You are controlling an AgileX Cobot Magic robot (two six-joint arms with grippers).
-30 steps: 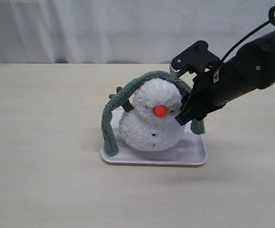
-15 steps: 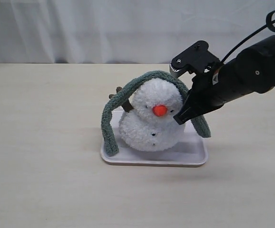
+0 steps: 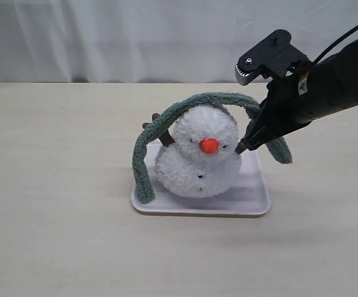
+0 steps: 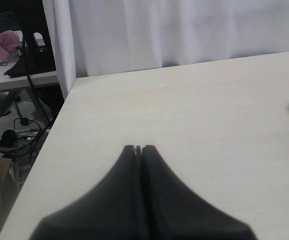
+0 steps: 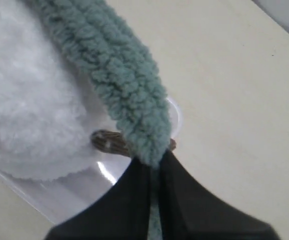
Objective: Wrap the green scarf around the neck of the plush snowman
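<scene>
Right tool [image 3: 243,147] lifted rightward, clamped on green scarf [image 3: 219,98], arm [image 3: 327,83] angled down beside plush snowman [image 3: 197,164]

Matte black right arm [image 3: 340,80] bears thin cable [image 3: 352,32], screwed bracket [image 3: 269,55] and tapered claw [image 3: 244,146]

Fluffy white plush snowman [image 3: 191,176], orange nose, sits upright on a tray [image 3: 197,210]. Fuzzy green scarf [image 3: 143,154] arches over its head, one end hanging to the tray, other end lifted; neck [image 3: 182,154] uncovered.
</scene>
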